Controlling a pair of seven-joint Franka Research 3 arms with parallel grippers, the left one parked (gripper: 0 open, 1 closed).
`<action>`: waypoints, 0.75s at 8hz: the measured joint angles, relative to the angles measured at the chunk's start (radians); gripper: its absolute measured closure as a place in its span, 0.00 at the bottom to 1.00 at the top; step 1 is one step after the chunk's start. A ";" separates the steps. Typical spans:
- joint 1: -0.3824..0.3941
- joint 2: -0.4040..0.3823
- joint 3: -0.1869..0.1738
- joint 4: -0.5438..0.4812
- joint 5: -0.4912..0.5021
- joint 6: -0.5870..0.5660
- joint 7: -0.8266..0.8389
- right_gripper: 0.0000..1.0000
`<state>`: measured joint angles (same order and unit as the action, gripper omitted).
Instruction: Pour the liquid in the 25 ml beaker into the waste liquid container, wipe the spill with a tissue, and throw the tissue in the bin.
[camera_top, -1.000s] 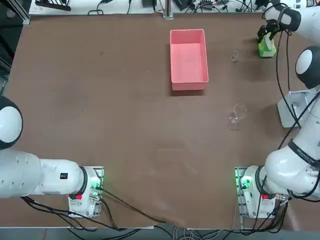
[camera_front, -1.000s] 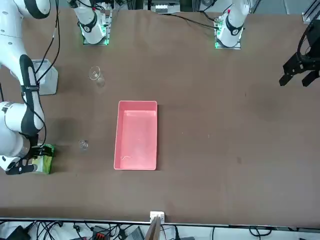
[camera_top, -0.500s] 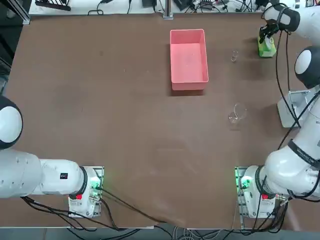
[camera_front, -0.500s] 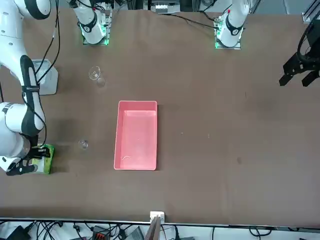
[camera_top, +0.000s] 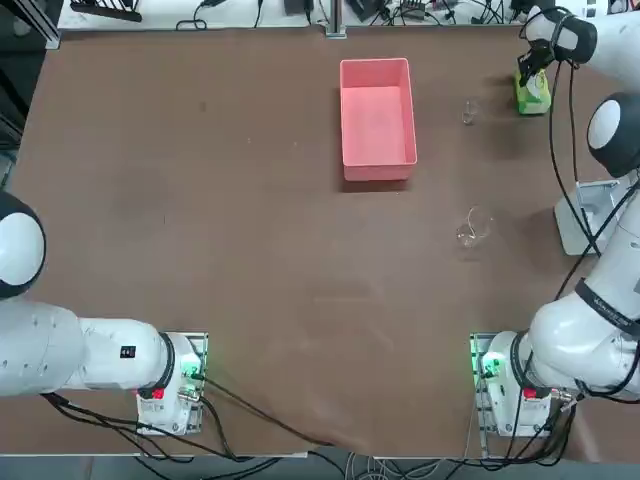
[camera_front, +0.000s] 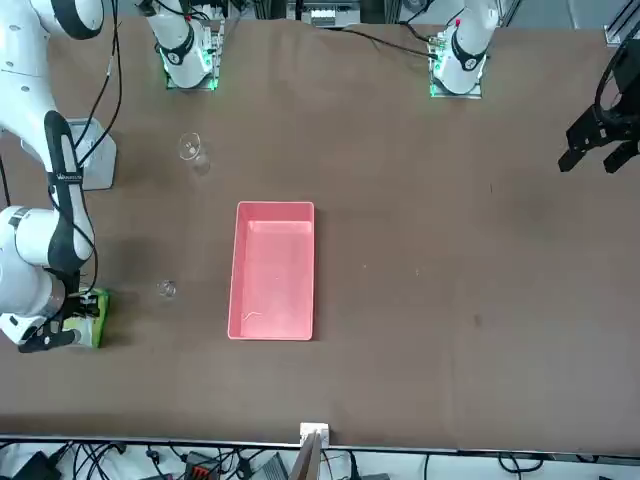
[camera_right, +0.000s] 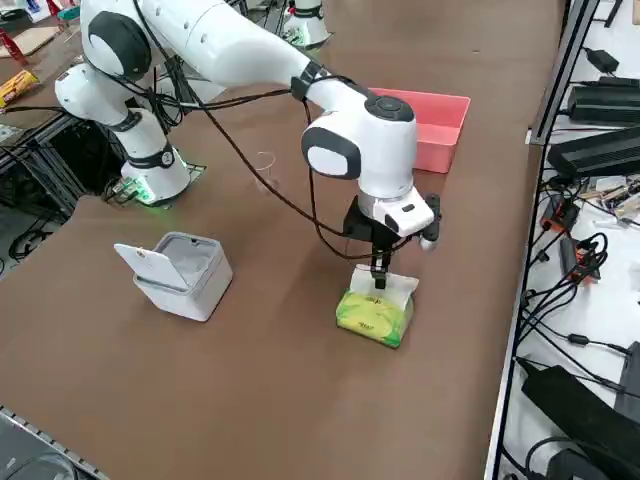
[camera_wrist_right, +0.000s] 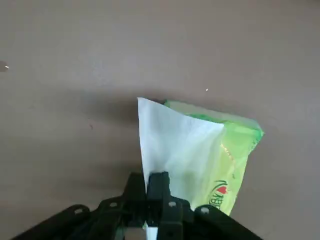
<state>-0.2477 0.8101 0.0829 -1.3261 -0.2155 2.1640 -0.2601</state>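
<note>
Looking down on the table (camera_top: 250, 250), we find the right hand (camera_wrist_right: 146, 182) at the green tissue pack (camera_wrist_right: 240, 155), its black fingers narrowed to a pinch on the white tissue (camera_wrist_right: 175, 145), which rises from the pack. We note the 25 ml beaker (camera_top: 469, 113) on the table between the pack and the pink waste liquid container (camera_top: 378, 115), apart from both. The larger clear glass vessel (camera_top: 475, 228) sits nearer the arm bases. From the robot's right side, we see the white bin (camera_right: 185, 280), its lid (camera_right: 152, 266) swung open.
</note>
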 joint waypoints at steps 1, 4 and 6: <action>0.000 0.000 0.000 0.001 0.000 -0.002 -0.005 0.99; 0.002 -0.008 0.000 0.021 -0.001 -0.069 -0.022 0.99; 0.009 -0.059 0.003 0.044 0.000 -0.148 -0.032 0.99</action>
<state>-0.2389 0.7514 0.0859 -1.2823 -0.2160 2.0163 -0.2919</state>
